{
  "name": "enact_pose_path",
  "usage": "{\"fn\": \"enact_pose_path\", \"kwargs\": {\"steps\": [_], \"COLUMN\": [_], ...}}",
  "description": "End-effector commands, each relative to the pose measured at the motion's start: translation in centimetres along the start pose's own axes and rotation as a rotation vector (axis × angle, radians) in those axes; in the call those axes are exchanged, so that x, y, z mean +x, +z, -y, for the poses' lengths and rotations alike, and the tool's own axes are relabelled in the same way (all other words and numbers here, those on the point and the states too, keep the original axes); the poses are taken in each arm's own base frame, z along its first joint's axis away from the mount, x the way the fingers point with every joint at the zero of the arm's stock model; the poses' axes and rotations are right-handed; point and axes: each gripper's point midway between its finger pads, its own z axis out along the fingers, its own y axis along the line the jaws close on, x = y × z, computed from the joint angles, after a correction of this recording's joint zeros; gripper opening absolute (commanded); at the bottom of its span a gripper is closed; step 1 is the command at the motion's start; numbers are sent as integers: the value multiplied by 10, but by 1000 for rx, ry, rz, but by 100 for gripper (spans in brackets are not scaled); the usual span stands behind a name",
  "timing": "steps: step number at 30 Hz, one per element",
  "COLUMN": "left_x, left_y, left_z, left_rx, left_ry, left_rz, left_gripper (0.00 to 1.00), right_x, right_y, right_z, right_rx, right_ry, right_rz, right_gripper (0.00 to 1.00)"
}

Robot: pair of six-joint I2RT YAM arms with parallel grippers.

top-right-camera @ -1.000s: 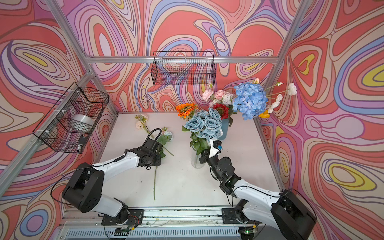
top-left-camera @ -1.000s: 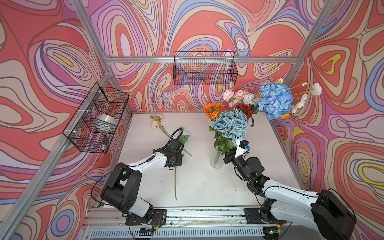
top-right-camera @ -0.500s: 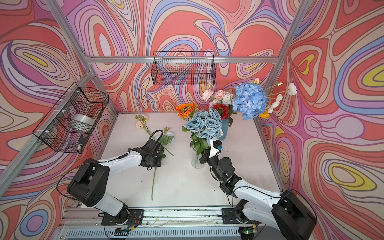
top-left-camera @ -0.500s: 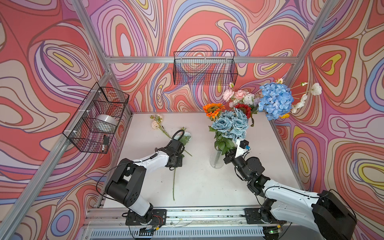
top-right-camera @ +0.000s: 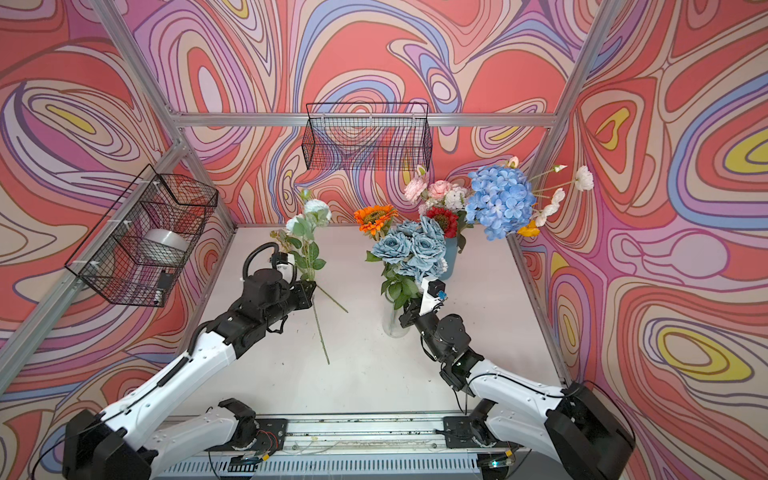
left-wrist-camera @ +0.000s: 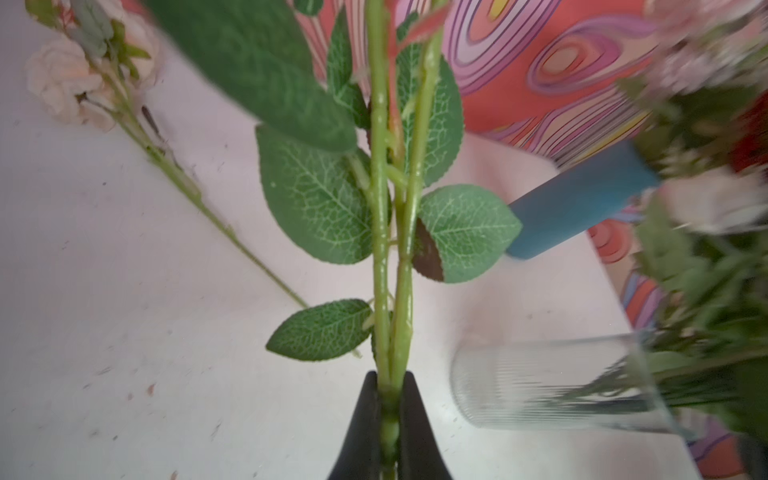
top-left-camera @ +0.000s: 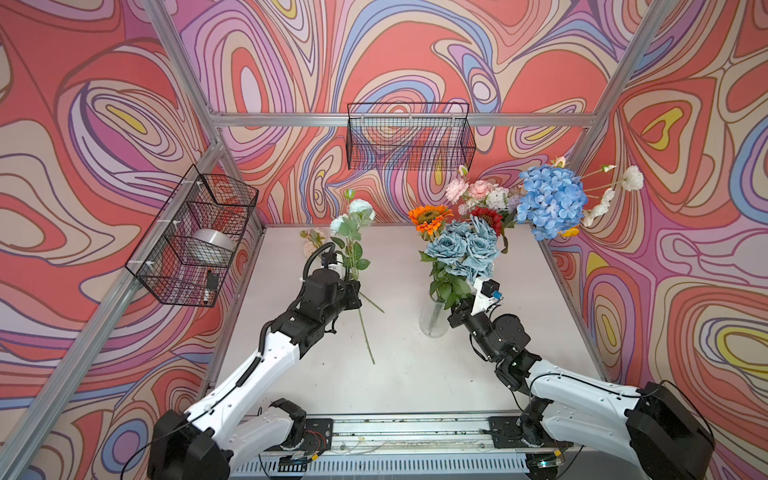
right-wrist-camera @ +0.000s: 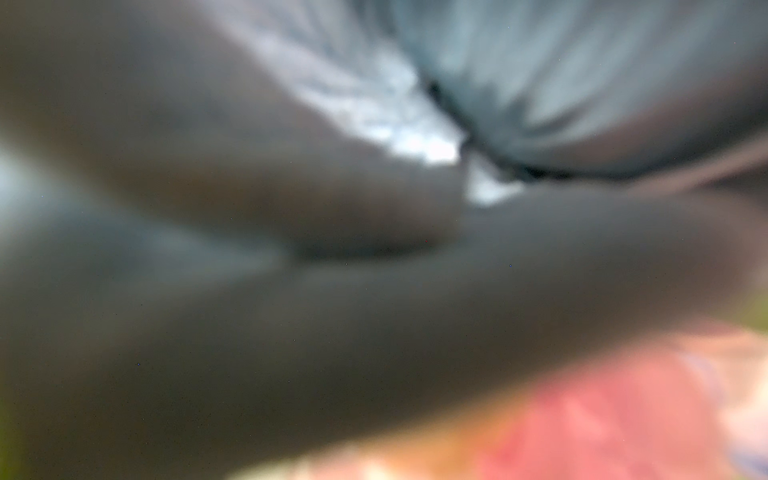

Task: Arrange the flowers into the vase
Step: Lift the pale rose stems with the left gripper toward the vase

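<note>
My left gripper (top-left-camera: 355, 286) (left-wrist-camera: 390, 378) is shut on the green stem of a pale white rose (top-left-camera: 358, 209) (top-right-camera: 316, 208), held nearly upright over the table's left half. Its stem end (top-left-camera: 372, 357) hangs down toward the table. The glass vase (top-left-camera: 433, 322) (left-wrist-camera: 552, 386) holds dusty-blue roses (top-left-camera: 465, 247). At the vase's mouth, under the leaves, sits my right gripper (top-left-camera: 455, 318), shut; the leaves hide whether anything is between its fingers. The right wrist view is a blur. A cream peony (top-left-camera: 309, 245) (left-wrist-camera: 62, 79) lies on the table at the back left.
A blue vase (top-right-camera: 451, 259) (left-wrist-camera: 582, 199) at the back right holds a blue hydrangea (top-left-camera: 550, 201), a red sunflower (top-left-camera: 486, 216) and pink peonies (top-left-camera: 478, 189). Wire baskets hang on the left wall (top-left-camera: 195, 237) and the back wall (top-left-camera: 409, 137).
My left gripper closed on the pale rose's stem and lifted it off the table; the bloom now stands up toward the back wall. The right arm has stayed at the glass vase.
</note>
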Motion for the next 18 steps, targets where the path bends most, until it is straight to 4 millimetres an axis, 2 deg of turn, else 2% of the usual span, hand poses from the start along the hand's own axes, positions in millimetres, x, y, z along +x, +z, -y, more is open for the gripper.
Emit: {"fn": "enact_pose_path", "kwargs": {"steps": [1,7,13,18], "left_x": [-40,-76,-107,-126], "left_y": [-15,-38,-45,-47], "left_z": [34,72,100,126], "left_rx": [176,317,438,532], "left_ry": [-109,-113,-151,-148], "left_rz": [212,438,606,713], "left_gripper": [0,0,0,0], "right_x": [-16,-18,-16,-14], "right_y": [0,2,1,1], "right_z": [-4,-6,-4,-3], "right_rx": [-18,-25,-15,-15], "right_ry": [67,106,101,98], "right_rz": [61,76,72,69], "right_gripper": [0,0,0,0]}}
